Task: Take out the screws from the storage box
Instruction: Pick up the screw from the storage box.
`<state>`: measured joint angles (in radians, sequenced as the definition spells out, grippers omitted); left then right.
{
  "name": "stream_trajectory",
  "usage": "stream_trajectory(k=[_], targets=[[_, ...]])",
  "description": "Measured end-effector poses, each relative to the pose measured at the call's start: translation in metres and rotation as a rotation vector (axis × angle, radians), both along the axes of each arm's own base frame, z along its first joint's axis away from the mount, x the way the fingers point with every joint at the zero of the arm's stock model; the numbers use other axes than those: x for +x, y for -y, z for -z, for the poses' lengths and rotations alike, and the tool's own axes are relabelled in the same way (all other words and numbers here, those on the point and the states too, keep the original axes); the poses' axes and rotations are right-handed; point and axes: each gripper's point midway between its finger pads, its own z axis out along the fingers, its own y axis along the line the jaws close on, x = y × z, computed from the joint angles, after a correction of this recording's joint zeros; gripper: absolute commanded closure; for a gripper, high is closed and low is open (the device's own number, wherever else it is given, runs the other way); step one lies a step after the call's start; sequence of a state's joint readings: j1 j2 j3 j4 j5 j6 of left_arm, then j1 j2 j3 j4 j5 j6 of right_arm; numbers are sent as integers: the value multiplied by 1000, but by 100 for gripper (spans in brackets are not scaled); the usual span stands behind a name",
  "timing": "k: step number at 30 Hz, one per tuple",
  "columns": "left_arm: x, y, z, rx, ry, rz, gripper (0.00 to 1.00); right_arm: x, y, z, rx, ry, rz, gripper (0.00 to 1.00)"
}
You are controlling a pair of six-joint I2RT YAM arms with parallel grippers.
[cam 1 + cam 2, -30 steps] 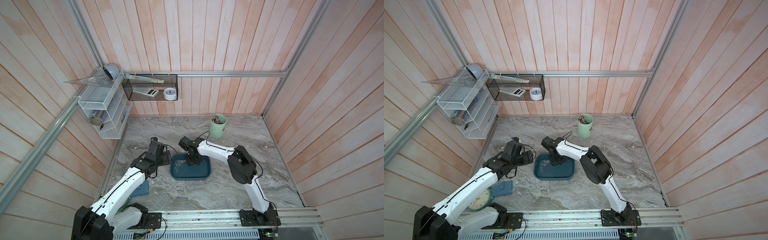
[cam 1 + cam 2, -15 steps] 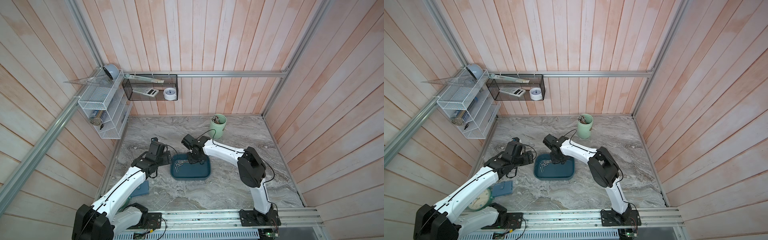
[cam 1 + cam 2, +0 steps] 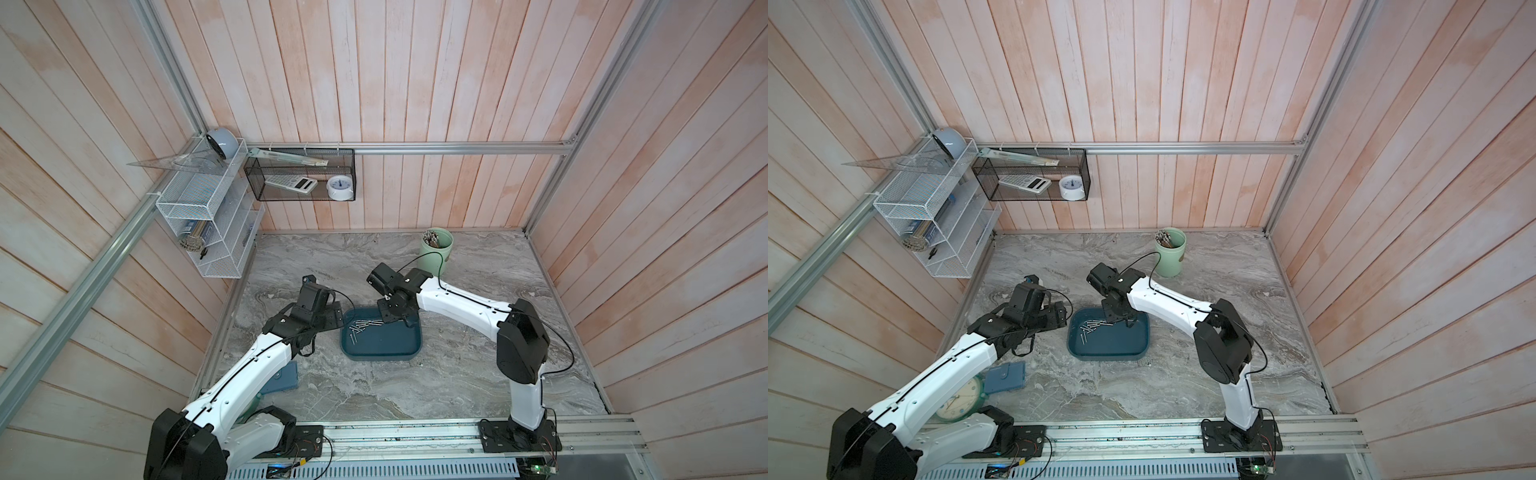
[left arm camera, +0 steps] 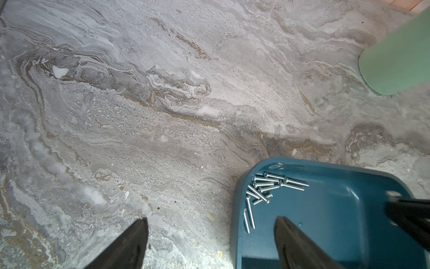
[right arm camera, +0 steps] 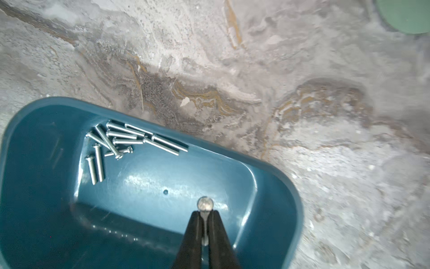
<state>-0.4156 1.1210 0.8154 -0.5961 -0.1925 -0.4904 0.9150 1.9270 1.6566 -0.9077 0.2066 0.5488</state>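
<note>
Pinching one screw (image 5: 205, 204) by its shank, the right gripper (image 5: 204, 213) is clamped tight above the storage box (image 5: 35, 186), and the screw's head pokes past the tips. The other screws (image 5: 116, 142) lie heaped in the storage box's back left corner. The storage box sits mid-counter (image 3: 374, 399). The left gripper (image 4: 211, 220) hangs spread wide, straddling its left edge and holding nothing. A green cup (image 3: 435, 251) stands near the counter's back edge.
</note>
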Motion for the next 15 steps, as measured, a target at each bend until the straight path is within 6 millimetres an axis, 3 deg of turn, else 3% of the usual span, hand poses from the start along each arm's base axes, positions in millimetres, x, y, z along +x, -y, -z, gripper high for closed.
stream_trajectory(k=[4, 7, 11, 15], targets=[[0, 0, 0, 0, 0, 0, 10, -3, 43, -31, -41, 93, 51, 98], [0, 0, 0, 0, 0, 0, 10, -4, 82, -38, -74, 121, 114, 98], [0, 0, 0, 0, 0, 0, 10, -2, 129, -32, -80, 116, 223, 98], [0, 0, 0, 0, 0, 0, 10, -5, 149, -16, -60, 115, 279, 98]])
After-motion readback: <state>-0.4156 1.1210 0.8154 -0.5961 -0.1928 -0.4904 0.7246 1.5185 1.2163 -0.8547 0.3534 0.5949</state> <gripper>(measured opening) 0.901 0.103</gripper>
